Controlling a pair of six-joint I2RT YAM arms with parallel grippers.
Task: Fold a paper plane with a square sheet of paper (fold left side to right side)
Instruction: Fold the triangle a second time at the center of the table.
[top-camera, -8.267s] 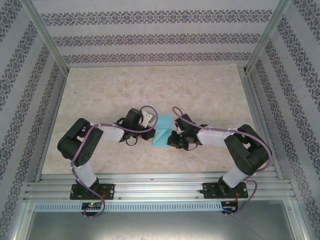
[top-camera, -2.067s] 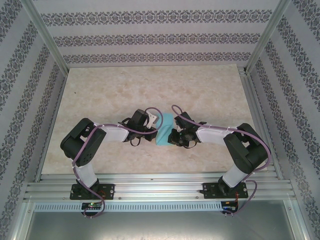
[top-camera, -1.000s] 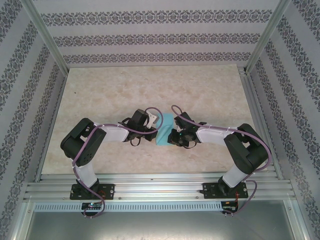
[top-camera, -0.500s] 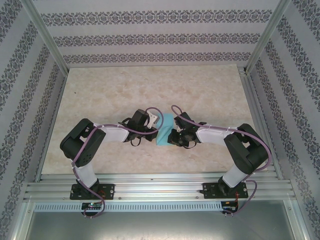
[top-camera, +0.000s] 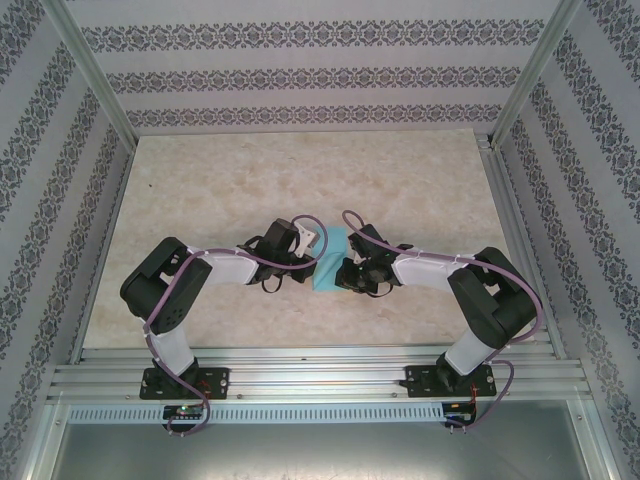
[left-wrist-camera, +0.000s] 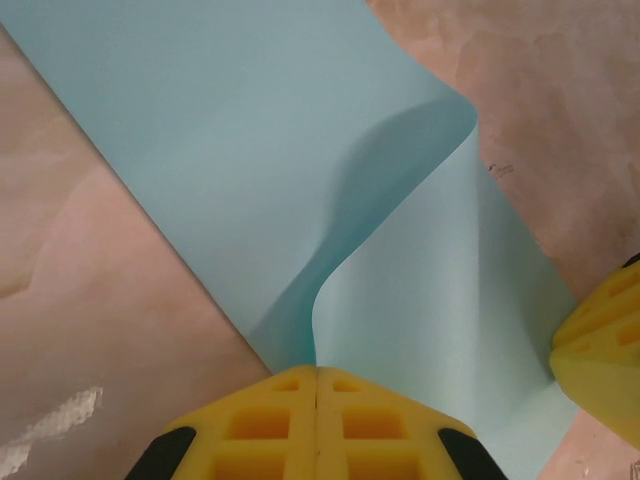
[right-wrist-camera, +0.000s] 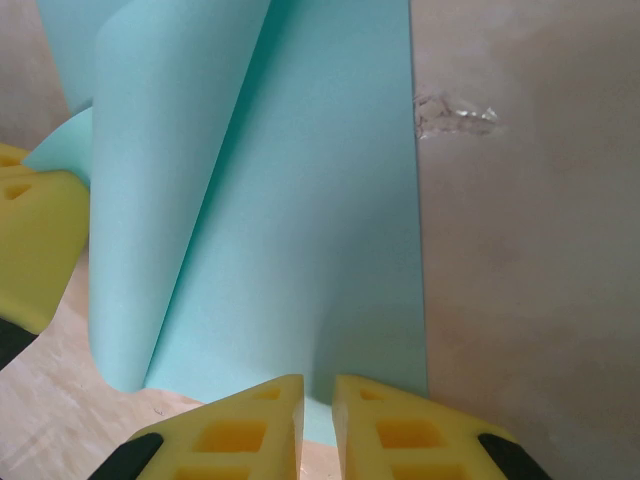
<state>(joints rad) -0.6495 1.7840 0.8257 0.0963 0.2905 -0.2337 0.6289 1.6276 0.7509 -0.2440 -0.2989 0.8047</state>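
The table (top-camera: 300, 170) has a pale beige, marbled top. The only thing lying directly on it is the square sheet of paper (top-camera: 328, 262), light blue, about midway between the left and right edges and somewhat closer to the near edge than the far one. Part of the sheet rests flat on the surface while another part curls up off it (left-wrist-camera: 400, 200), and a small whitish scuff (right-wrist-camera: 455, 115) marks the top just beside the sheet's straight edge.

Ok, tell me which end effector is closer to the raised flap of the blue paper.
Left. The left end effector is shut on the raised flap; the right end effector sits at the edge of the flat sheet, beside the flap.
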